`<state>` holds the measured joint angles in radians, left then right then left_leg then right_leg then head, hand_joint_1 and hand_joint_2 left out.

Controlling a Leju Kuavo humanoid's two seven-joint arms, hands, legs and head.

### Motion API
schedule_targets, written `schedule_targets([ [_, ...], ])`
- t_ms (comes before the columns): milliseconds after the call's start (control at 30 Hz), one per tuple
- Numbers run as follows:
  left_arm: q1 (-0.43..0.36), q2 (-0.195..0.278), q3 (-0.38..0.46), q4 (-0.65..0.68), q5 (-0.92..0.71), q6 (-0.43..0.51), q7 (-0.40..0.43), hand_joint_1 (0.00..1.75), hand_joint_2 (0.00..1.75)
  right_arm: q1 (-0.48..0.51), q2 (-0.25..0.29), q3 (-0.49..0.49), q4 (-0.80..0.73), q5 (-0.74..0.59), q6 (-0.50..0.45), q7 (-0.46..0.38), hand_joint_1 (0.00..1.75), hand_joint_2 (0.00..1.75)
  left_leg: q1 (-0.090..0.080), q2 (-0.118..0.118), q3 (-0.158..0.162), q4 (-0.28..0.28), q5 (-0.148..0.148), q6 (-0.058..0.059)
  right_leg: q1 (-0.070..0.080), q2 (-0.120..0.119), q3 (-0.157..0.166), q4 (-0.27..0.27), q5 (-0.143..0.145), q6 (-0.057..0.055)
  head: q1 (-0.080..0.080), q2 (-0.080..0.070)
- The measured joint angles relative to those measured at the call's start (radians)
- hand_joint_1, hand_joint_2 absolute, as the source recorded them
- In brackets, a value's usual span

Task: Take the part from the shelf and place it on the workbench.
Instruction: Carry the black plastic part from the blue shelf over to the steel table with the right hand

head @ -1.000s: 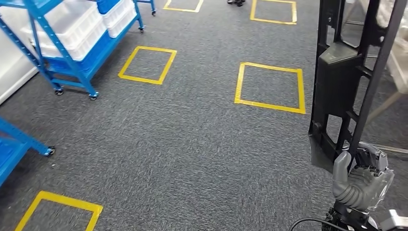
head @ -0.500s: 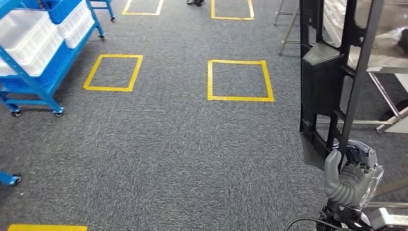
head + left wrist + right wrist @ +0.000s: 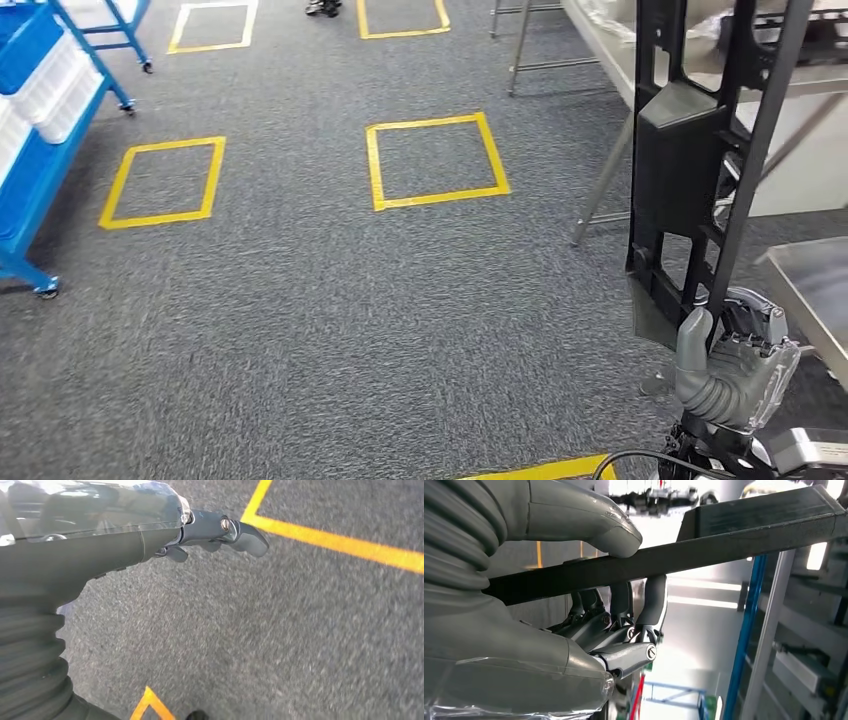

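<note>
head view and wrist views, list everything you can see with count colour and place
part: one, black, a tall frame held upright at the right of the head view
workbench: one, silver metal, top right behind the part, on thin legs
metal surface: one, silver, at the right edge
shelves: two, blue with wheels, at the left, the near one holding white and blue bins
tape squares: four, not all whole, yellow, on the grey carpet
tape strip: one, yellow, at the bottom edge
carpet: grey, covers the floor
right hand: one, grey, bottom right, grips the lower bar of the part
left hand: one, grey, hangs over the carpet, holds nothing, fingers curled
</note>
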<state>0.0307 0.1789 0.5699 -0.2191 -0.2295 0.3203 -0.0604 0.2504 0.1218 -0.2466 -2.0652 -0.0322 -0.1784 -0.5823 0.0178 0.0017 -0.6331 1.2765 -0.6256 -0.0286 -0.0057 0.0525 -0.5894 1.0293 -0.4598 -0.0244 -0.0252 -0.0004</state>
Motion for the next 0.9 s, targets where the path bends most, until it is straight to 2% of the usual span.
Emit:
schedule_targets([
  [33, 0.000, -0.001, 0.000, 0.001, 0.000, -0.001, 0.003, 0.00, 1.75, -0.001, -0.002, 0.003, 0.001, 0.012, -0.008, 0.004, 1.66, 1.75, 0.000, -0.008, 0.023, -0.058, 0.041, 0.004, 0.001, 0.014, 0.003, 0.000, 0.000, 0.000, 0.000, 0.000],
  [67, -0.001, -0.001, 0.000, 0.001, -0.001, 0.000, 0.005, 0.00, 1.75, -0.003, -0.006, 0.007, 0.003, 0.026, -0.016, 0.009, 1.66, 1.75, 0.000, -0.028, 0.053, -0.132, 0.081, 0.009, 0.001, 0.027, 0.005, 0.001, 0.000, 0.001, 0.000, 0.000],
  [100, -0.001, -0.001, 0.001, 0.002, -0.001, 0.002, 0.008, 0.00, 1.75, -0.006, -0.011, 0.013, 0.006, 0.038, -0.022, 0.015, 1.66, 1.75, 0.000, -0.049, 0.079, -0.198, 0.108, 0.013, 0.001, 0.041, 0.004, 0.003, 0.000, 0.003, 0.000, 0.000],
  [133, -0.001, -0.002, 0.002, 0.002, -0.002, 0.005, 0.010, 0.00, 1.75, -0.010, -0.016, 0.020, 0.010, 0.048, -0.028, 0.020, 1.66, 1.75, -0.001, -0.066, 0.096, -0.241, 0.122, 0.016, 0.000, 0.053, 0.002, 0.004, 0.001, 0.008, 0.000, 0.000],
  [167, -0.001, -0.002, 0.003, 0.002, -0.002, 0.009, 0.011, 0.00, 1.75, -0.014, -0.021, 0.025, 0.014, 0.054, -0.033, 0.024, 1.66, 1.75, -0.003, -0.075, 0.103, -0.261, 0.124, 0.018, -0.002, 0.066, -0.002, 0.004, 0.004, 0.015, 0.000, 0.000],
  [233, -0.005, -0.004, 0.007, 0.002, -0.002, 0.018, 0.013, 0.00, 1.75, -0.020, -0.032, 0.035, 0.021, 0.063, -0.041, 0.031, 1.66, 1.75, -0.005, -0.057, 0.107, -0.270, 0.128, 0.026, -0.006, 0.088, -0.009, 0.002, 0.010, 0.030, 0.000, 0.000],
  [267, -0.008, -0.006, 0.010, 0.002, -0.002, 0.024, 0.013, 0.00, 1.75, -0.021, -0.037, 0.037, 0.025, 0.066, -0.045, 0.034, 1.66, 1.75, -0.004, -0.044, 0.110, -0.276, 0.133, 0.032, -0.005, 0.079, -0.013, 0.007, 0.006, 0.035, 0.000, 0.000],
  [300, -0.010, -0.008, 0.012, 0.002, -0.002, 0.030, 0.013, 0.00, 1.75, -0.026, -0.045, 0.040, 0.030, 0.070, -0.049, 0.037, 1.66, 1.75, -0.003, -0.032, 0.112, -0.283, 0.138, 0.039, -0.003, 0.056, -0.023, 0.026, -0.007, 0.039, 0.000, 0.000],
  [367, -0.010, -0.015, 0.017, 0.002, -0.002, 0.042, 0.017, 0.00, 1.75, -0.043, -0.061, 0.047, 0.043, 0.087, -0.059, 0.044, 1.66, 1.75, -0.005, -0.005, 0.112, -0.291, 0.144, 0.047, -0.001, -0.011, -0.070, 0.124, -0.066, 0.043, 0.001, 0.000],
  [400, -0.009, -0.018, 0.019, 0.002, -0.003, 0.047, 0.021, 0.00, 1.75, -0.053, -0.070, 0.051, 0.052, 0.099, -0.067, 0.050, 1.66, 1.75, -0.007, 0.009, 0.111, -0.291, 0.144, 0.049, -0.002, -0.031, -0.102, 0.191, -0.099, 0.045, 0.001, 0.000],
  [433, -0.008, -0.021, 0.021, 0.002, -0.004, 0.052, 0.024, 0.00, 1.75, -0.062, -0.079, 0.056, 0.062, 0.114, -0.075, 0.058, 1.66, 1.75, -0.008, 0.023, 0.110, -0.290, 0.144, 0.049, -0.004, -0.041, -0.128, 0.247, -0.119, 0.048, 0.001, 0.000],
  [467, -0.008, -0.024, 0.023, 0.002, -0.004, 0.056, 0.028, 0.00, 1.75, -0.069, -0.086, 0.059, 0.072, 0.132, -0.086, 0.067, 1.66, 1.75, -0.009, 0.036, 0.109, -0.290, 0.143, 0.049, -0.006, -0.045, -0.139, 0.272, -0.122, 0.050, 0.001, 0.000],
  [500, -0.009, -0.027, 0.025, 0.002, -0.005, 0.060, 0.031, 0.00, 1.75, -0.078, -0.095, 0.062, 0.084, 0.164, -0.104, 0.079, 1.66, 1.75, -0.008, 0.049, 0.110, -0.289, 0.141, 0.048, -0.008, -0.050, -0.130, 0.259, -0.105, 0.052, 0.001, 0.000],
  [533, -0.010, -0.031, 0.028, 0.002, -0.007, 0.063, 0.034, 0.00, 1.75, -0.089, -0.104, 0.066, 0.097, 0.217, -0.130, 0.098, 1.66, 1.75, -0.008, 0.062, 0.111, -0.288, 0.139, 0.045, -0.010, -0.058, -0.102, 0.208, -0.074, 0.053, 0.001, 0.000],
  [600, -0.011, -0.040, 0.035, 0.002, -0.012, 0.072, 0.039, 0.00, 1.75, -0.124, -0.126, 0.075, 0.127, 0.414, -0.203, 0.164, 1.66, 1.75, -0.011, 0.085, 0.117, -0.285, 0.132, 0.037, -0.008, -0.097, -0.027, 0.069, -0.019, 0.051, 0.001, 0.000],
  [633, -0.013, -0.043, 0.039, 0.002, -0.015, 0.079, 0.041, 0.00, 1.75, -0.146, -0.137, 0.080, 0.144, 0.552, -0.240, 0.212, 1.66, 1.75, -0.013, 0.096, 0.119, -0.283, 0.128, 0.032, -0.005, -0.110, -0.003, 0.022, -0.006, 0.046, 0.001, 0.000],
  [667, -0.015, -0.047, 0.043, 0.002, -0.019, 0.086, 0.045, 0.00, 1.75, -0.169, -0.149, 0.085, 0.162, 0.699, -0.269, 0.267, 1.66, 1.75, -0.015, 0.107, 0.121, -0.281, 0.125, 0.027, -0.001, -0.117, 0.007, 0.000, -0.004, 0.041, 0.001, 0.000],
  [733, -0.024, -0.054, 0.050, 0.002, -0.028, 0.106, 0.058, 0.00, 1.75, -0.208, -0.170, 0.092, 0.202, 0.982, -0.296, 0.382, 1.66, 1.75, -0.016, 0.126, 0.125, -0.281, 0.121, 0.018, 0.002, -0.097, 0.004, -0.004, -0.004, 0.028, 0.001, 0.000],
  [767, -0.030, -0.058, 0.052, 0.002, -0.032, 0.117, 0.066, 0.00, 1.75, -0.222, -0.179, 0.095, 0.219, 1.094, -0.297, 0.430, 1.66, 1.75, -0.014, 0.118, 0.125, -0.277, 0.117, 0.013, 0.002, -0.088, 0.003, -0.006, -0.001, 0.022, 0.001, 0.000],
  [833, -0.038, -0.069, 0.059, 0.002, -0.039, 0.142, 0.083, 0.00, 1.75, -0.255, -0.191, 0.101, 0.248, 1.256, -0.298, 0.500, 1.66, 1.75, -0.008, 0.065, 0.100, -0.220, 0.079, 0.005, -0.002, -0.068, 0.001, -0.009, 0.003, 0.010, 0.001, 0.000],
  [867, -0.039, -0.075, 0.063, 0.002, -0.041, 0.154, 0.090, 0.00, 1.75, -0.272, -0.194, 0.106, 0.262, 1.305, -0.298, 0.522, 1.66, 1.75, -0.006, 0.033, 0.071, -0.160, 0.047, 0.003, -0.002, -0.058, 0.000, -0.010, 0.005, 0.007, 0.001, 0.000],
  [900, -0.039, -0.080, 0.066, 0.002, -0.043, 0.164, 0.095, 0.00, 1.75, -0.290, -0.197, 0.111, 0.276, 1.340, -0.300, 0.539, 1.66, 1.75, -0.006, 0.014, 0.035, -0.086, 0.014, 0.003, 0.000, -0.046, -0.001, -0.009, 0.006, 0.005, 0.001, 0.000],
])
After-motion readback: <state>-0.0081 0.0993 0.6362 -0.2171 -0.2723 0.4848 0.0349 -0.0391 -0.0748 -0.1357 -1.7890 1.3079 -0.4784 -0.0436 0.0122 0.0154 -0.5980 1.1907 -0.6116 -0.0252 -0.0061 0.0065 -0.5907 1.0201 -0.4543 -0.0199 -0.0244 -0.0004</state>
